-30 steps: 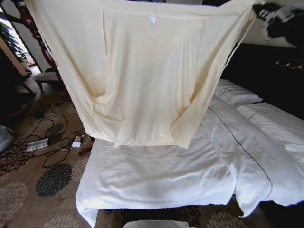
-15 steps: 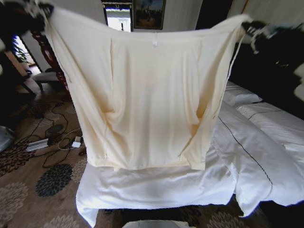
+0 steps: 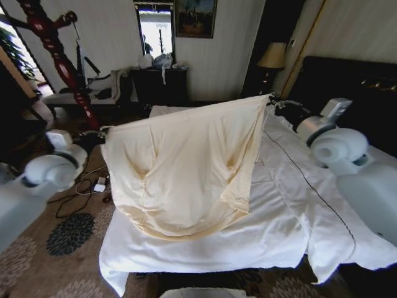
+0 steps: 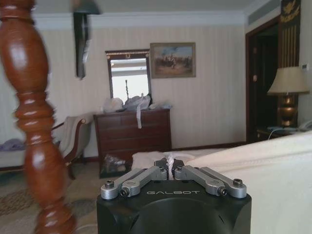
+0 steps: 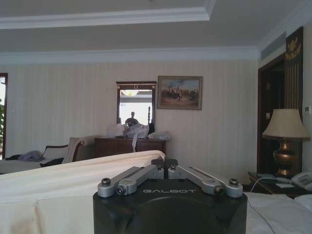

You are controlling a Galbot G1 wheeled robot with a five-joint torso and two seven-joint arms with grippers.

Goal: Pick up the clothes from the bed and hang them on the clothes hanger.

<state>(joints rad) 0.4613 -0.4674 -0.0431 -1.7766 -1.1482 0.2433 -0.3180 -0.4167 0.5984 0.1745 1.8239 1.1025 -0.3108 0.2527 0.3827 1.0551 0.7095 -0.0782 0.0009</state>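
From the head view we see the clothes (image 3: 186, 174) stretched out in the air above the foot of the bed (image 3: 205, 239), held up between our 2 arms. The left gripper (image 3: 102, 133) holds 1 upper corner of the cream-yellow top on the left, low and near the floor side, beside the red wooden coat stand (image 3: 59, 59). The right gripper (image 3: 276, 105) holds the other upper corner, higher, over the white duvet. The top edge of the garment slopes up from left to right, and its lower hem sags down to touch the bedding.

In the left wrist view, the left gripper (image 4: 169, 165) has its fingers pressed together, pinching a small fold of pale cloth at the tips. The clothes (image 4: 273, 185) spread away to one side, and the coat stand (image 4: 34, 117) rises close by. A dark dresser (image 4: 132, 134) stands against the far wall.

In the right wrist view, the right gripper (image 5: 165, 165) also has its fingers drawn together at the edge of the clothes (image 5: 73, 183), which run off as a taut band; we cannot tell how much cloth sits between the tips. A lamp (image 5: 286, 134) stands in the corner.
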